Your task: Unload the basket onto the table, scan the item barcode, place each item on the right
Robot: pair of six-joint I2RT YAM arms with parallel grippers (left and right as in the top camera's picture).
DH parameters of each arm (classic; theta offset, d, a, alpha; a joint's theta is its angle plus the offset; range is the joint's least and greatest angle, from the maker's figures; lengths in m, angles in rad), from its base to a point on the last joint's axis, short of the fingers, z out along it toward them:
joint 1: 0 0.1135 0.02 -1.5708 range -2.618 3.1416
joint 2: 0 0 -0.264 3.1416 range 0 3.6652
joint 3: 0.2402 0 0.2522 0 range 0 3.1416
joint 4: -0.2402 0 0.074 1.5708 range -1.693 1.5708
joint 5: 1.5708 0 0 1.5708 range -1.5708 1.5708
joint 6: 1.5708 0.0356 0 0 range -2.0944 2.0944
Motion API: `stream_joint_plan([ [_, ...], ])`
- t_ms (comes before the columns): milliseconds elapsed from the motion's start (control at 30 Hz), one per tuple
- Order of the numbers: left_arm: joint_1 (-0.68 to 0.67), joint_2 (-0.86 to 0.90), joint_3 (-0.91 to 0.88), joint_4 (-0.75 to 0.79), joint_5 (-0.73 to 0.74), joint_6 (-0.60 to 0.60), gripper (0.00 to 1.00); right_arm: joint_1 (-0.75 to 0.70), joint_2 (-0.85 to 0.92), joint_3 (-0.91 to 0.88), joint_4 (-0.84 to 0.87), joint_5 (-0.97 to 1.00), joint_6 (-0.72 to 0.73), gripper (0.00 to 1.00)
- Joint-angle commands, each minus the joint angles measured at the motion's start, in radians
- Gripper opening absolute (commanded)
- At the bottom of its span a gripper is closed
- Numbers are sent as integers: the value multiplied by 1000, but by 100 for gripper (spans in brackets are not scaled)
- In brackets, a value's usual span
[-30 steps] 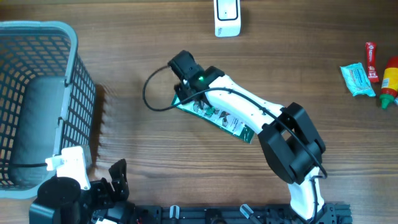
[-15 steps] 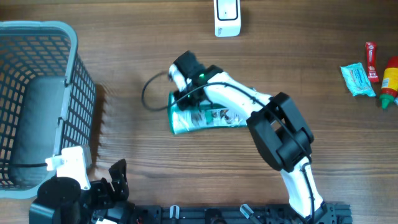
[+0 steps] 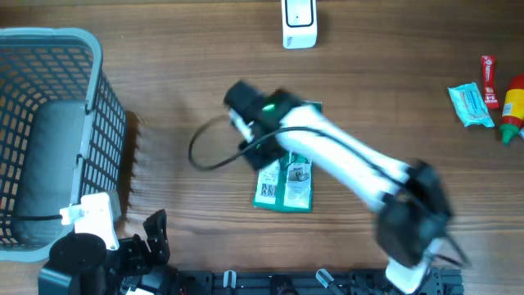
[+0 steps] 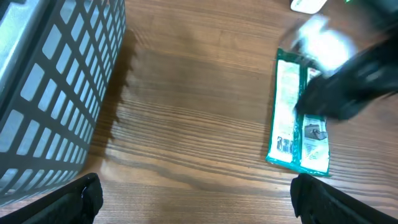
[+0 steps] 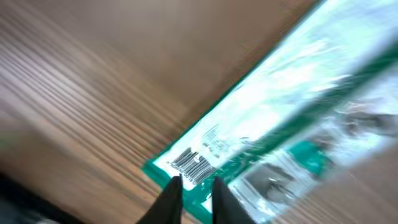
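Observation:
The item, a teal and white packet (image 3: 286, 184), lies flat on the wooden table, long side running front to back. It also shows at the right of the left wrist view (image 4: 297, 124). My right gripper (image 3: 260, 152) hovers over its far half, blurred by motion. In the right wrist view the fingertips (image 5: 194, 186) stand a little apart over the packet's teal edge, just below the barcode (image 5: 193, 163). The white scanner (image 3: 300, 23) sits at the back edge. My left gripper (image 4: 202, 205) is wide open over bare wood at the front left.
A grey mesh basket (image 3: 92, 57) fills the left side. At the far right lie a small teal packet (image 3: 471, 104), a red tube (image 3: 490, 80) and a red and yellow bottle (image 3: 513, 106). A black cable (image 3: 196, 147) loops left of the right wrist.
The packet has swung round from pointing right to lying front to back. The right arm swept with it, and its jaws went from shut to slightly parted. The left arm stayed still.

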Motion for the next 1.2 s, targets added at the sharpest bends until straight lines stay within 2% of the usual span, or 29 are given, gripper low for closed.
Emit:
stream_joint_plan([
  [0, 3, -3, -1, 2, 1, -9, 100, -147, -134, 16, 19, 99, 382, 64],
  [33, 3, -3, -1, 2, 1, -9, 100, -205, -129, -4, 27, 94, 496, 100],
  [67, 3, -3, -1, 2, 1, -9, 100, -252, -117, -32, 34, 81, 555, 100],
  [167, 3, -3, -1, 2, 1, -9, 100, -331, -76, -198, 109, 19, 582, 100],
  [400, 3, -3, -1, 2, 1, -9, 100, -336, -59, -483, 431, -99, 621, 94],
  [433, 3, -3, -1, 2, 1, -9, 100, -328, -59, -509, 495, -156, 574, 91],
  [500, 3, -3, -1, 2, 1, -9, 100, -315, -45, -523, 493, -138, 569, 90],
  [533, 3, -3, -1, 2, 1, -9, 100, -314, -12, -531, 493, -138, 548, 84],
  [567, 3, -3, -1, 2, 1, -9, 100, -314, 37, -531, 491, -125, 548, 63],
  [600, 3, -3, -1, 2, 1, -9, 100, -314, 72, -531, 488, -116, 546, 54],
  [667, 3, -3, -1, 2, 1, -9, 100, -335, 131, -527, 498, -201, 474, 4],
  [767, 3, -3, -1, 2, 1, -9, 100, -371, 113, -513, 494, -222, 366, 4],
  [833, 3, -3, -1, 2, 1, -9, 100, -408, 43, -462, 449, -404, 175, 4],
  [900, 3, -3, -1, 2, 1, -9, 100, -453, -101, -451, 443, -732, -40, 5],
  [933, 3, -3, -1, 2, 1, -9, 100, -469, -163, -451, 439, -780, -82, 5],
  [1000, 3, -3, -1, 2, 1, -9, 100, -476, -278, -451, 417, -787, -140, 5],
  [1167, 3, -3, -1, 2, 1, -9, 100, -476, -426, -451, 389, -858, -134, 4],
])
